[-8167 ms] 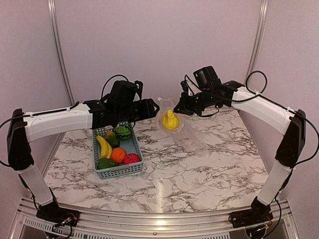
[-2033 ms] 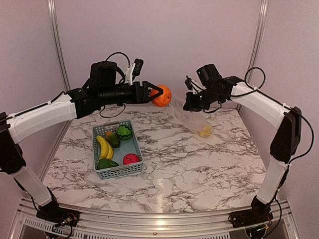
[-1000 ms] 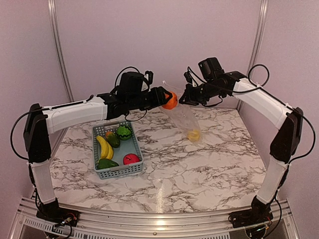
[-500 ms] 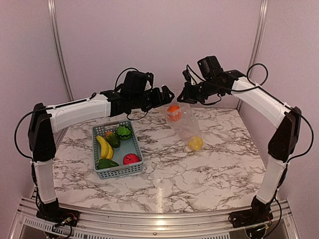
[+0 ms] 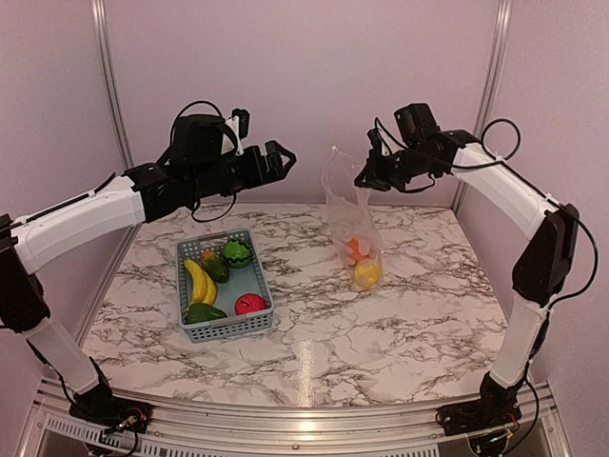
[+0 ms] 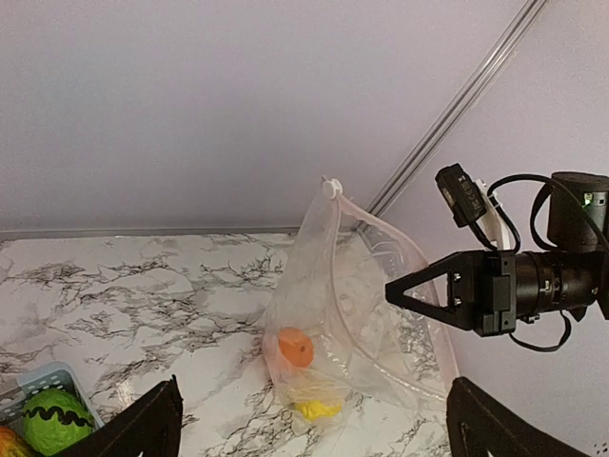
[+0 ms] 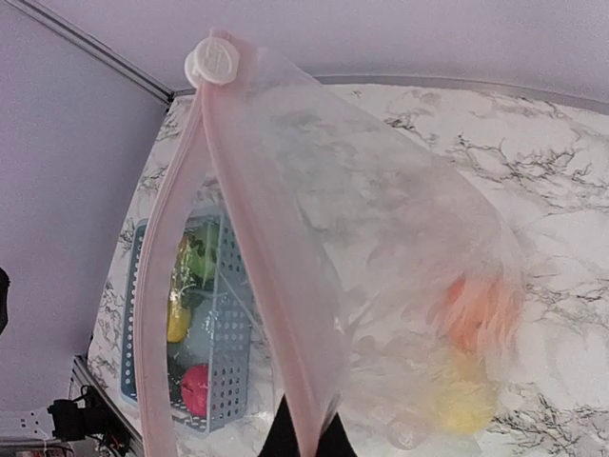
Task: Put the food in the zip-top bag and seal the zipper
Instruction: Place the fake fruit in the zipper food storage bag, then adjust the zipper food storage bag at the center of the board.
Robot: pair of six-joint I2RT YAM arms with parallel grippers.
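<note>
The clear zip-top bag [image 5: 347, 214] hangs upright, its bottom resting on the marble table. My right gripper [image 5: 365, 179] is shut on the bag's mouth edge. The pinkish zipper [image 7: 257, 248] stands apart, with its round slider [image 7: 215, 61] at the far end. Two food pieces lie in the bag's bottom, an orange piece [image 5: 354, 249] above a yellow piece [image 5: 367, 274]. My left gripper [image 5: 281, 162] is open and empty in the air, left of the bag mouth. In the left wrist view the bag [image 6: 352, 314] is ahead between my fingers [image 6: 152, 428].
A grey-blue mesh basket [image 5: 228, 328] sits at the table's left. It holds yellow bananas [image 5: 197, 281], a green striped piece [image 5: 237, 253], a red piece [image 5: 251, 304] and a dark green piece [image 5: 203, 312]. The back wall stands close behind the bag.
My left gripper opened and let the orange piece drop into the bag, then drew back to the left. The bag now hangs straighter from my right gripper.
</note>
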